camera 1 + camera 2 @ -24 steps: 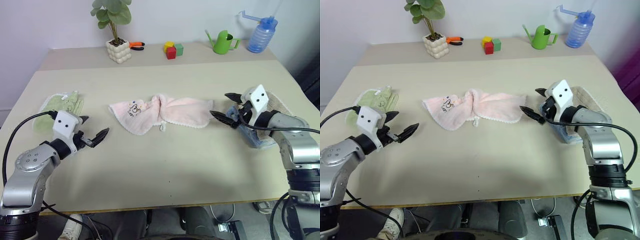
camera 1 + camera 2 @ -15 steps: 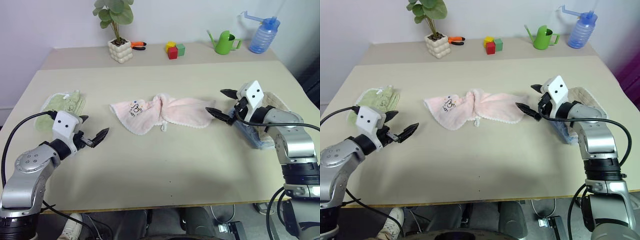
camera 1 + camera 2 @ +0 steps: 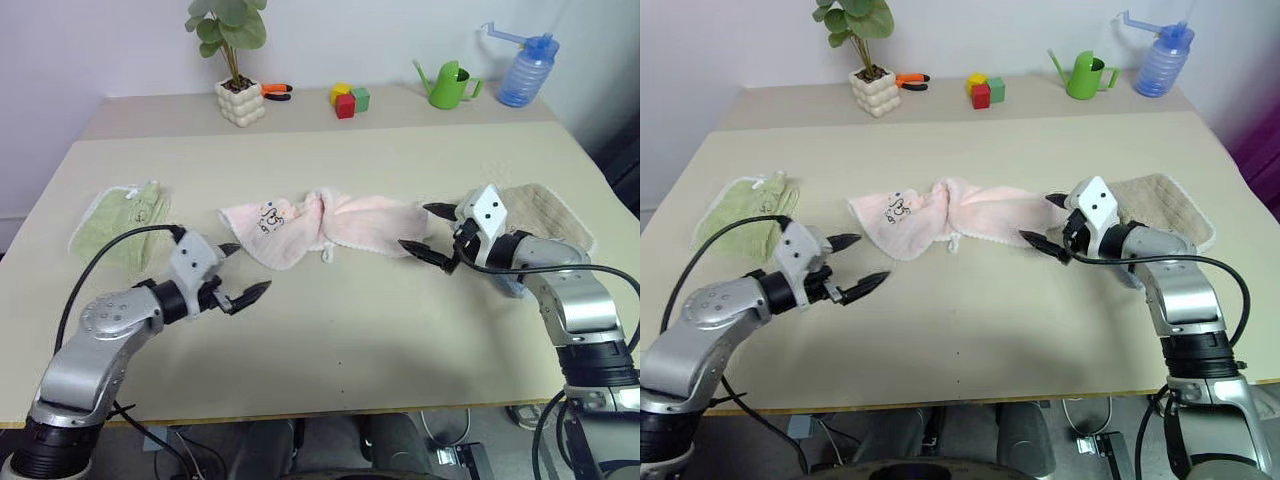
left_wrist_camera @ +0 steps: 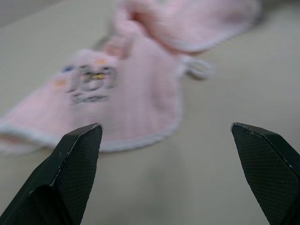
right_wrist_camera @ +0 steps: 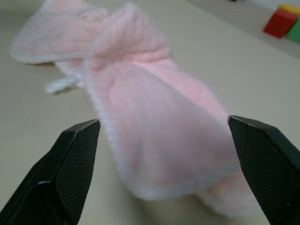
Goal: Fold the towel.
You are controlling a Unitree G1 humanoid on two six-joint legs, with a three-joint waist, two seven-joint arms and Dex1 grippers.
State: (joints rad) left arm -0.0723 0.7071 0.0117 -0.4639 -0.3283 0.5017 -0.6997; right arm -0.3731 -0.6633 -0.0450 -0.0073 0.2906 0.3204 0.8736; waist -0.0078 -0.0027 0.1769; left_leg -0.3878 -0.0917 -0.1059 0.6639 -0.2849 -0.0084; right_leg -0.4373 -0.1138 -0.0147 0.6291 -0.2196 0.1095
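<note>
Both tools had closed in on the bunched pink towel [image 3: 320, 228], the left tool [image 3: 243, 272] and right tool [image 3: 428, 232] spread wide and empty, apparently readying a grasp at each end.

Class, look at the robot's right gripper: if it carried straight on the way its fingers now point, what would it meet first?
Most likely the pink towel. The right gripper, open, points at the towel's right end, which lies between its fingers in the wrist view. Depth is hard to judge, so it might brush the table just before the cloth.
</note>
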